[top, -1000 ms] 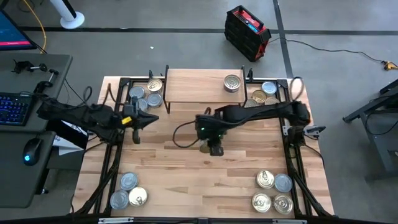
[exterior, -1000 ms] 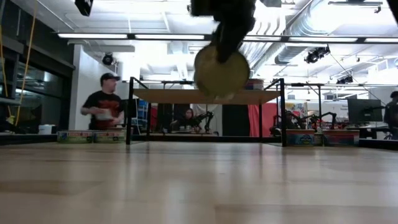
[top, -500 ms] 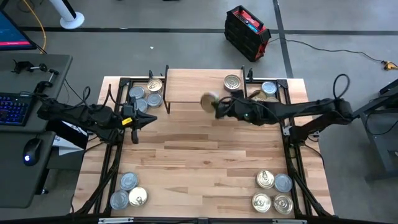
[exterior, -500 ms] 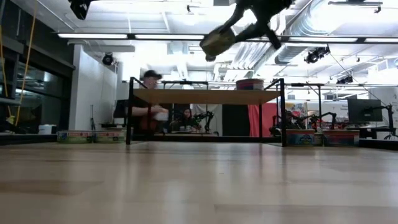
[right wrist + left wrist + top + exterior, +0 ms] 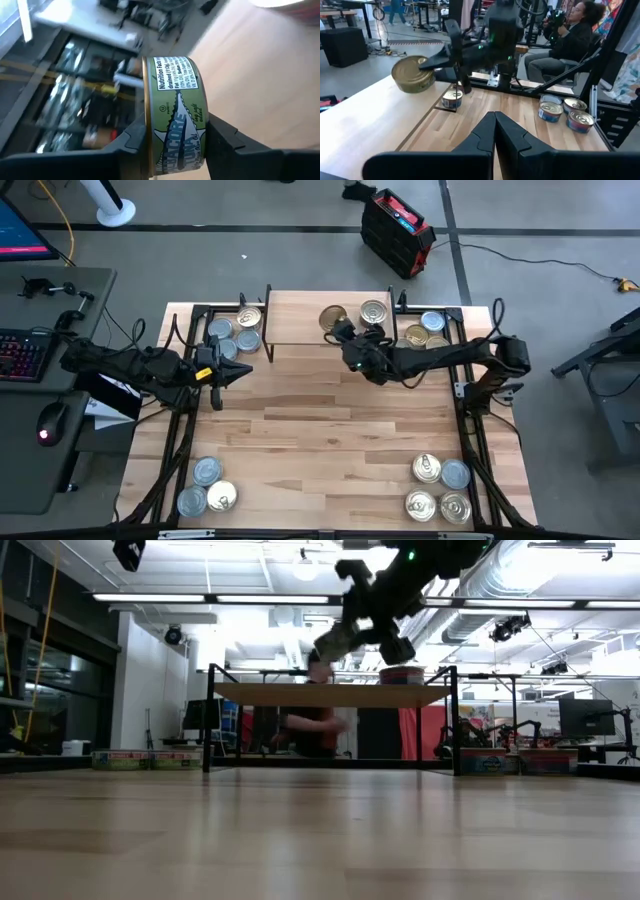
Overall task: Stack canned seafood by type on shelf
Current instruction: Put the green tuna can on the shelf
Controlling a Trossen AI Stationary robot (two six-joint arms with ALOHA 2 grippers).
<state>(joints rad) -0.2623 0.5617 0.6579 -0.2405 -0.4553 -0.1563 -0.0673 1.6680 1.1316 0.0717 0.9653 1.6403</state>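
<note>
I had the right gripper (image 5: 338,326) reaching across the shelf (image 5: 300,320), pinching a green-labelled tin (image 5: 331,317) tilted above its board beside another tin (image 5: 373,311) near the right edge. The board's left half lay bare. The left gripper (image 5: 222,374) waited, fingers pressed together, by the table's left edge.

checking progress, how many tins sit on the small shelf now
1: a short round metal tin at the light wood shelf's right end. A gold-lidded tin hangs above in the right pincer.

overhead, table-level, two wrist close-ups
</note>
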